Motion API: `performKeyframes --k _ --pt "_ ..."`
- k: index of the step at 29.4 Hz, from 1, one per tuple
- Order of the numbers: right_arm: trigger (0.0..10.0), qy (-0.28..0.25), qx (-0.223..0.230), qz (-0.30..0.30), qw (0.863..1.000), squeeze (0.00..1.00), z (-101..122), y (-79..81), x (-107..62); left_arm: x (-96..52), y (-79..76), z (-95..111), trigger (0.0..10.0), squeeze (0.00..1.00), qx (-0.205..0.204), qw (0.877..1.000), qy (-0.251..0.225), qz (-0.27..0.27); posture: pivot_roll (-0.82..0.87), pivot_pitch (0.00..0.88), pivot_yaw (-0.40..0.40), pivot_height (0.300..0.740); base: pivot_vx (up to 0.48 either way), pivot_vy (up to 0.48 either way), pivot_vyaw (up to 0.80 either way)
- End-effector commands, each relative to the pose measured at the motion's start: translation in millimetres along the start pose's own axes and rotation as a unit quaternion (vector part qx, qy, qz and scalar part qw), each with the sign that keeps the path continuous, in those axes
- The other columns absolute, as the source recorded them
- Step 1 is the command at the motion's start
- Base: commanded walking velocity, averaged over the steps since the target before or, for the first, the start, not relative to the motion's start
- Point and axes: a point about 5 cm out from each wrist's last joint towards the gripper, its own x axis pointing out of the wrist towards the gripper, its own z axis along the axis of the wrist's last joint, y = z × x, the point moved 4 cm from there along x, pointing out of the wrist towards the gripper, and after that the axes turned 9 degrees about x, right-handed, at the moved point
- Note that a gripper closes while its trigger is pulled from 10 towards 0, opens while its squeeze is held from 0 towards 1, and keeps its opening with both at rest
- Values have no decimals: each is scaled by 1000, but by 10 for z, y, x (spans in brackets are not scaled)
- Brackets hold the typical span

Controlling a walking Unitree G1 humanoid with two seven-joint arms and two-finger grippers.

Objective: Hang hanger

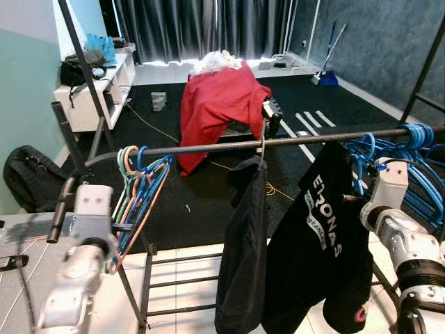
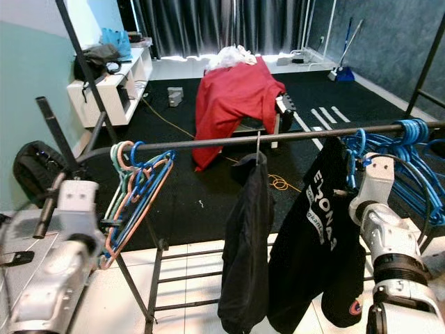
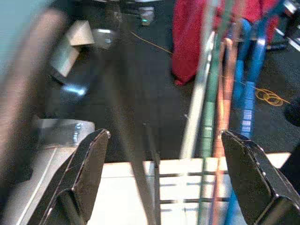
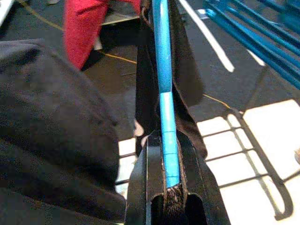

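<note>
**Right tool pinching the blue hanger at the rail**

A dark carpet (image 1: 208, 188) filled the middle of the frame, with grey curtains (image 1: 201, 28) along the top and a white shelf unit (image 1: 97, 94) at upper left. A red cloth (image 1: 219, 104) was draped over something in the upper centre. Across the middle of the frame ran the dark clothes rail (image 1: 208, 147).

From the rail hung a black garment (image 1: 243, 257) at centre, and just right of it a black T-shirt with white lettering (image 1: 323, 236). At the far right a bunch of empty blue hangers (image 1: 417, 174) crowded the rail; at the left a smaller bunch of coloured hangers (image 1: 139, 195) hung near my left arm.

My right tool (image 4: 165, 187) was pressed together on the blue hanger (image 4: 164, 89) that carried the black T-shirt, the hanger's bar caught between my fingers with black fabric folded on both sides. In the eye views that hanger sat up at the rail, at the right of centre.

My left tool (image 3: 164, 178) was spread wide, gripping nothing, with the coloured hangers seen between its fingertips (image 3: 246, 164).
</note>
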Motion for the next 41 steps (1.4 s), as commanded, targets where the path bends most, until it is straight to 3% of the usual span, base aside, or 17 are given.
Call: performKeyframes --k 1,8,20,29,30,35,36,38,40,41 --pt "10000 -18 -13 17 1000 0 117 81 21 -30 100 -4 10000 0 0 1000 4 11 72 0 39 740 0 0 0" --pt "10000 -10 -36 39 999 0 187 194 75 -42 165 9 10000 0 13 1000 7 14 77 0 55 740 0 0 0" --pt "10000 50 -81 70 993 0 46 365 147 -141 302 -3 10000 0 31 999 26 34 104 0 68 740 0 0 0" --pt "10000 56 -82 82 992 0 37 410 160 -153 326 -12 10000 0 32 998 32 38 106 0 68 740 0 0 0" --pt "10000 57 -80 91 991 1000 24 428 158 -147 309 -11 10000 0 28 998 32 36 101 0 64 740 0 0 0" --pt "10000 50 -68 99 991 1000 27 446 149 -133 249 12 10000 0 21 999 23 21 90 0 62 740 0 0 0" --pt "10000 26 -48 112 992 1000 41 458 104 -116 125 34 10000 0 5 1000 10 -11 56 0 49 740 0 0 0" --pt "10000 26 -48 112 992 1000 41 458 104 -116 125 34 10000 0 5 1000 10 -11 56 0 49 740 0 0 0" --pt "10000 -36 -24 146 988 1000 -31 565 -140 -151 -129 45 10000 0 -14 997 -10 -76 15 0 31 740 0 0 0" --pt "10000 -36 -24 146 988 1000 -31 565 -140 -151 -129 45 10000 0 -14 997 -10 -76 15 0 31 740 0 0 0"
